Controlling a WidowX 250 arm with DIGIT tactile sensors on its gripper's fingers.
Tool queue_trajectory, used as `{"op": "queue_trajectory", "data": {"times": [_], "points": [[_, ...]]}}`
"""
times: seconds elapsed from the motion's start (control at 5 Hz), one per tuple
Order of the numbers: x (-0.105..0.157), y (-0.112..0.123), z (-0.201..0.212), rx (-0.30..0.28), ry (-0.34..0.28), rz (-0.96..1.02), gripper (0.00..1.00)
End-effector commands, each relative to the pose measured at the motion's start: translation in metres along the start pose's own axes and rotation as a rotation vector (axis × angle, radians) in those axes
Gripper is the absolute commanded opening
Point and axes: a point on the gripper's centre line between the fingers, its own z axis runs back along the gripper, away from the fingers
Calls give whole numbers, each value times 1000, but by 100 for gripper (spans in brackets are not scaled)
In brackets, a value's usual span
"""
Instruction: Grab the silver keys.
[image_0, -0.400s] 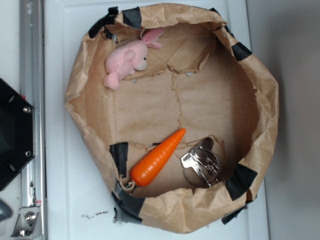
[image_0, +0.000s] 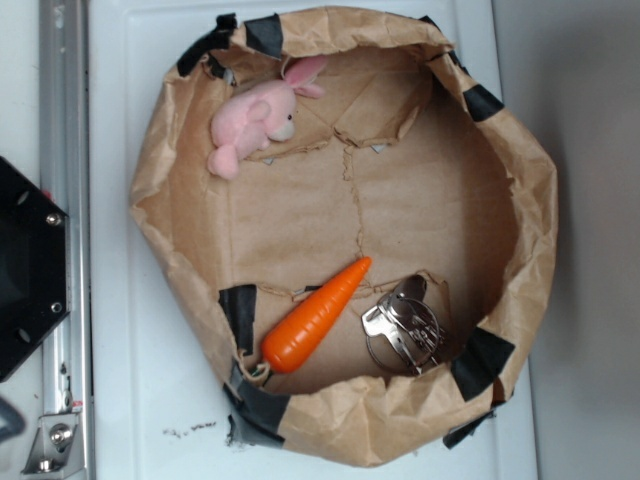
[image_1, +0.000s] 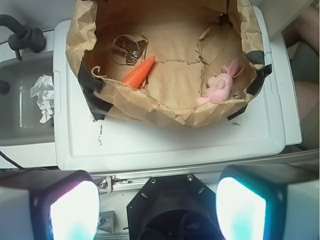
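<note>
The silver keys (image_0: 403, 330) lie on wire rings at the lower right inside a brown paper bag (image_0: 150, 190), right of an orange carrot (image_0: 316, 316). In the wrist view the keys (image_1: 128, 47) sit at the bag's upper left, beside the carrot (image_1: 139, 73). My gripper (image_1: 157, 210) is open and empty, held high over the robot's black base, well away from the bag. Its two pads (image_1: 74, 212) stand far apart. The gripper does not show in the exterior view.
A pink plush bunny (image_0: 254, 116) lies in the bag's upper left, at its right in the wrist view (image_1: 219, 86). The bag rests on a white lid (image_1: 165, 140). A metal rail (image_0: 62, 120) and black base (image_0: 25, 270) stand at the left. Crumpled paper (image_1: 44, 94) lies in a side bin.
</note>
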Motion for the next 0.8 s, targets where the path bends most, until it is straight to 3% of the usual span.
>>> {"op": "queue_trajectory", "data": {"times": [0.0,0.2,0.6], "points": [[45,-11,-15,-6,-159,217,100],[54,3,-38,-32,-170,249,100],[78,30,-103,-61,-136,33,100]]}}
